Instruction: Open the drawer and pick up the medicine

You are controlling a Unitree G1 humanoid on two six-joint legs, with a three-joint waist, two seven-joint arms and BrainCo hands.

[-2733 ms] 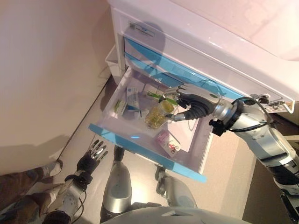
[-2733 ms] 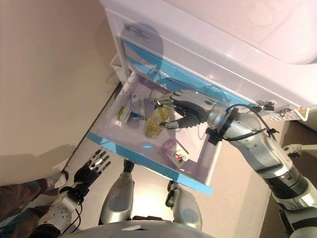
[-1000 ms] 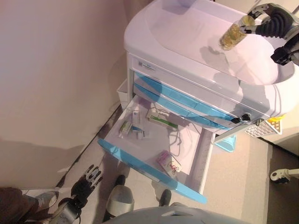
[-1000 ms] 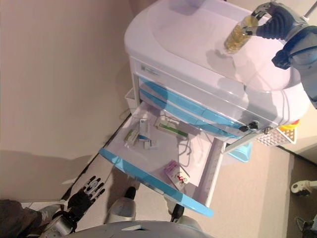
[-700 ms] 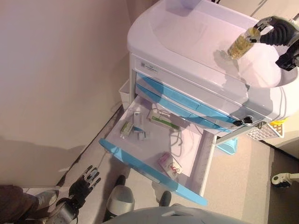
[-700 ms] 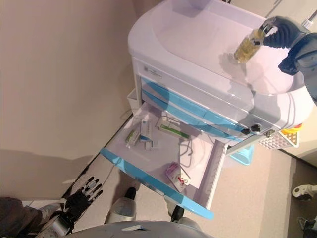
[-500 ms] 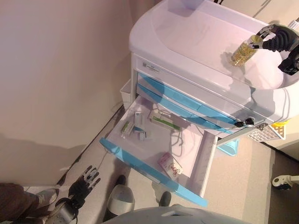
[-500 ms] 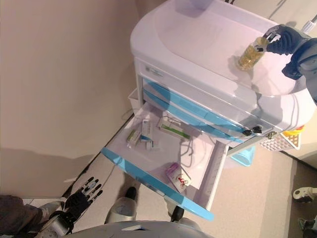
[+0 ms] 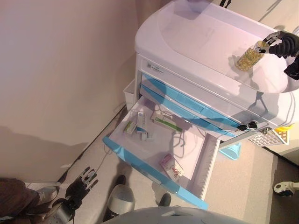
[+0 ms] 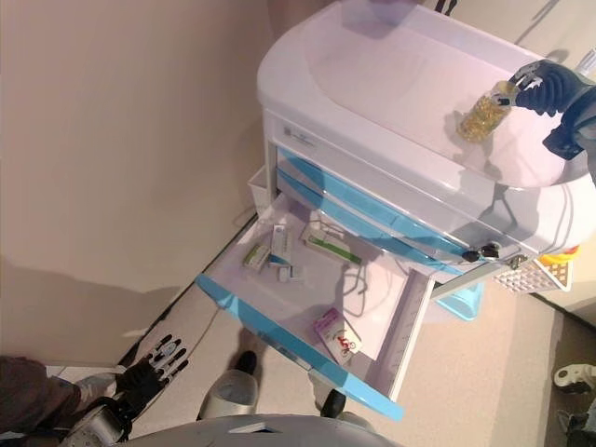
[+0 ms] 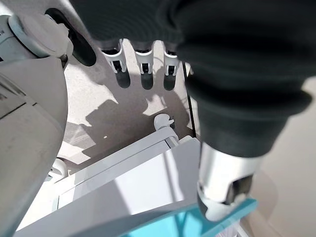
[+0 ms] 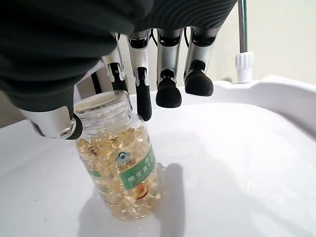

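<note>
A white cart [image 9: 196, 42] with blue-fronted drawers stands against a wall, its lowest drawer [image 9: 159, 149] pulled fully open, small boxes [image 10: 279, 247] lying inside. On the cart's top, the medicine bottle [image 12: 121, 160] of yellow capsules sits tilted, base on the surface. The right hand [image 12: 143, 64] pinches its cap between thumb and one finger. The left hand [image 9: 79, 184] hangs low near the floor, fingers straight and spread. The setting-down step appears to be in hand; next, the right hand's fingers need to part and lift clear without tipping the bottle.
</note>
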